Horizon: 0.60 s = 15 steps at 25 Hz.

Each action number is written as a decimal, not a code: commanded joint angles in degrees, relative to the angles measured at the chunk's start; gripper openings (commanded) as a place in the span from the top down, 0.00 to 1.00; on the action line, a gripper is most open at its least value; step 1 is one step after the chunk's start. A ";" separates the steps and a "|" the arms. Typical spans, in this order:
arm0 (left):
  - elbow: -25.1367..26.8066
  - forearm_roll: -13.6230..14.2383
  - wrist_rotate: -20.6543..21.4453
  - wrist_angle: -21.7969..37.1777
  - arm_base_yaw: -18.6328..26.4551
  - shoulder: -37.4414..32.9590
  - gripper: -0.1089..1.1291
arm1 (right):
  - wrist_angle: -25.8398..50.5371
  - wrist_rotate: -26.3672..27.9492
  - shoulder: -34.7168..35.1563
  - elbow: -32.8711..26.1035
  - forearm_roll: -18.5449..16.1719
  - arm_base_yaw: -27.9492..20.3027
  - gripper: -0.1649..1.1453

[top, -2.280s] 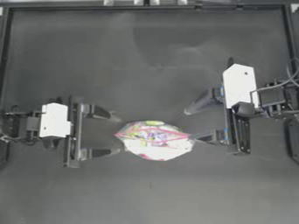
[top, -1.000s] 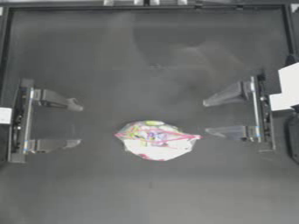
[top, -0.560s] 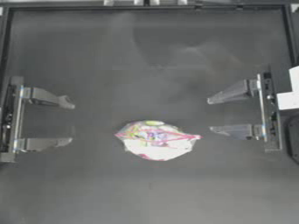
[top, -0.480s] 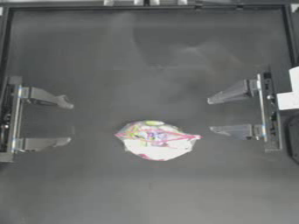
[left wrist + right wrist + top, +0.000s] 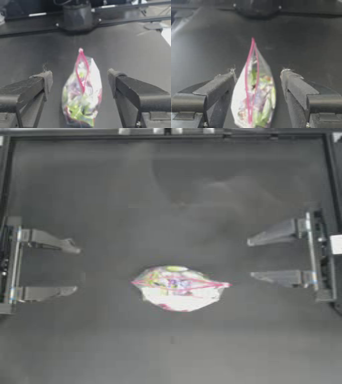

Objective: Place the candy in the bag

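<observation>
A dark table [image 5: 167, 193] with a raised rim fills the view. The left gripper [image 5: 72, 269] and right gripper [image 5: 251, 259] sit at opposite edges, jaws spread, empty. Between them, untouched, the bag [image 5: 179, 288] lies mid-table; no separate candy is distinguishable.

No text, label, brand, number or sign can be read on anything here.

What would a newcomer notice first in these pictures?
The bag full of colourful sweets lies alone at the middle of the dark table, its pink-red strip across the top. The left tool and right tool sit open at either side, both clear of it.
</observation>
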 commanded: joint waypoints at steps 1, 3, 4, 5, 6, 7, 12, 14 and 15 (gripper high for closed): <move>-0.53 0.18 0.09 0.09 -0.26 0.00 0.13 | -0.79 -0.09 -0.62 -0.09 0.00 0.09 0.19; -0.35 0.18 0.00 0.62 -0.35 -0.18 0.13 | -0.79 -0.09 -0.88 0.26 -0.09 0.09 0.19; -0.26 0.18 0.00 0.79 -0.35 -0.44 0.13 | -0.88 -0.09 -0.88 0.35 -0.09 0.09 0.19; -0.18 0.18 0.00 0.79 -0.35 -0.79 0.13 | -0.97 -0.09 -0.88 0.35 -0.09 0.09 0.19; 0.00 0.18 0.00 0.79 -0.35 -1.14 0.13 | -1.05 -0.09 -0.97 0.44 -0.09 0.09 0.19; 0.09 0.18 0.09 0.79 -0.35 -1.49 0.13 | -1.05 -0.09 -1.05 0.62 -0.18 0.09 0.19; 0.53 0.18 0.09 0.79 -0.26 -3.16 0.13 | -2.64 -0.18 -2.02 2.11 -0.18 0.09 0.19; 0.79 0.26 0.26 0.88 -0.26 -3.52 0.13 | -3.96 -0.18 -2.37 2.99 -0.18 0.09 0.19; 0.97 0.26 0.53 0.88 -0.35 -3.69 0.13 | -4.48 -0.18 -2.55 3.34 -0.18 0.09 0.19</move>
